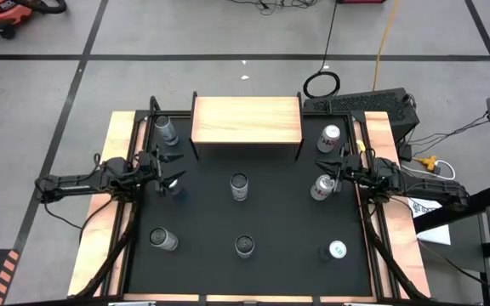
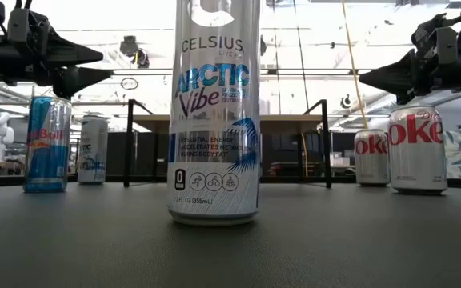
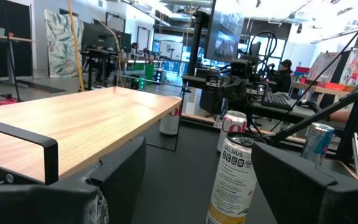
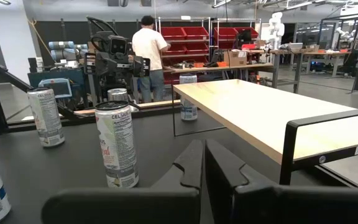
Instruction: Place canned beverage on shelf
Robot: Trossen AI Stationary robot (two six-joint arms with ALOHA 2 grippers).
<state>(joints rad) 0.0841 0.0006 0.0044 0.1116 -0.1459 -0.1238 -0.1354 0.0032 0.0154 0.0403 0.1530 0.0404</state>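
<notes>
Several beverage cans stand upright on their bases on the black table top. A Celsius can (image 1: 239, 187) (image 2: 214, 112) is in the middle, and Coke cans (image 1: 329, 138) (image 1: 321, 188) are at the right. A silver can (image 1: 167, 129) stands far left, and three more (image 1: 163, 240) (image 1: 244, 246) (image 1: 337, 251) stand along the near side. The light-wood shelf (image 1: 247, 121) (image 3: 86, 130) (image 4: 260, 112) stands on black legs at the far edge, its top bare. My left gripper (image 1: 177, 170) (image 3: 197, 186) hovers open at the left side, pointing level. My right gripper (image 1: 330, 168) (image 4: 204, 168) hovers shut at the right side.
Wooden strips (image 1: 109, 195) and black frame rails line both table sides. A keyboard (image 1: 360, 104) and cables lie beyond the far right corner. People show in the room behind, in both wrist views. Bare black table top lies between the cans.
</notes>
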